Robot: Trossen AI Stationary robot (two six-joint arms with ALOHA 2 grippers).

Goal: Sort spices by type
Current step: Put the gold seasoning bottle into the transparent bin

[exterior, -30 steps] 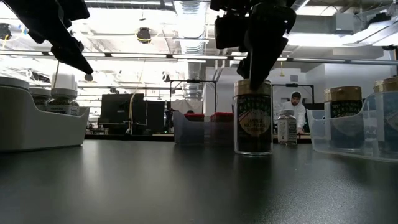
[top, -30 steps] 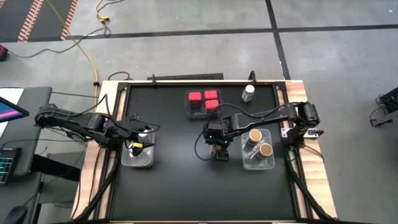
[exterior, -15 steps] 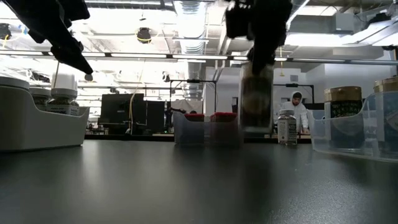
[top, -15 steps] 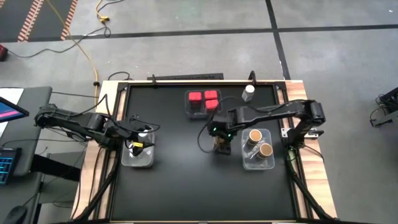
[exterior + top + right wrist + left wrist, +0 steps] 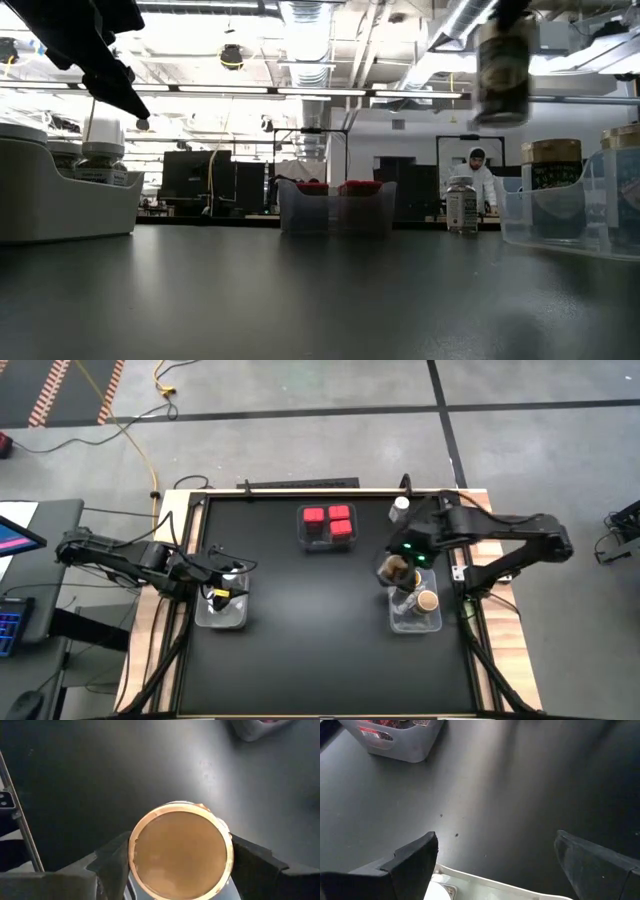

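The right tool (image 5: pixel 397 568) pinches a tan-lidded jar (image 5: pixel 393 569) by its sides and holds it in the air, clear of the bench (image 5: pixel 300 630), at the far-left corner of the right-hand bin (image 5: pixel 432 622). That bin already shows at least one tan-lidded jar of the same kind (image 5: pixel 427 601), so this appears to be the last of that type. The red-topped spices (image 5: pixel 327 520) sit together in the far middle bin (image 5: pixel 327 541). The left tool (image 5: pixel 213 586) hangs over the left-hand bin (image 5: pixel 222 617) with its fingers (image 5: pixel 415 860) spread wide and empty. One white-capped jar (image 5: pixel 400 508) stands alone near the far edge of the bench, unsorted; it probably belongs in the left bin
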